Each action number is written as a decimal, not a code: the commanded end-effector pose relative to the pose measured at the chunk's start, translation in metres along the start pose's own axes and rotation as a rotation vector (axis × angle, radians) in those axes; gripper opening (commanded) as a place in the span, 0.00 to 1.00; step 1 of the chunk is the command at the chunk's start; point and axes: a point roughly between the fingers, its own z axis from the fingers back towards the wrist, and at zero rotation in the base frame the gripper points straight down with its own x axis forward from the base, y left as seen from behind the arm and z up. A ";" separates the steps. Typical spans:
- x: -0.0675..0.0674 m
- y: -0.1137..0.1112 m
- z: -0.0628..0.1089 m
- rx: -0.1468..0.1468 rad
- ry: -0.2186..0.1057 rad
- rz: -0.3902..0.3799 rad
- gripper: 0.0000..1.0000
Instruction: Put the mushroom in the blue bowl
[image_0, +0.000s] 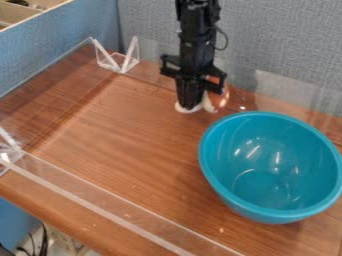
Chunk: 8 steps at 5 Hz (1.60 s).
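While it hangs straight down from the dark arm (199, 30), the tool (197, 98) has its black fingers drawn in tight on the mushroom (189, 104), pinching the small toy between them. The cream-white body shows below and to the left of the fingertips, and a bit of reddish-brown cap pokes out on the side toward the blue bowl (310, 160). Whether the toy touches the wood cannot be told at this size. Tool and mushroom sit beyond the blue bowl's far-left rim, near it but not over its opening. The bowl itself stands upright on the wooden bench (107, 130), glossy and teal, with nothing inside it. A low clear plastic wall (80, 195) edges the bench, well apart from the bowl on its left, and a blue partition (67, 30) rises farther off on that same side.
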 end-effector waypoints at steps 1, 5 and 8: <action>0.003 -0.012 0.038 0.026 -0.104 0.005 0.00; -0.005 -0.079 0.064 0.005 -0.118 -0.098 0.00; -0.023 -0.100 0.049 -0.002 -0.061 -0.179 0.00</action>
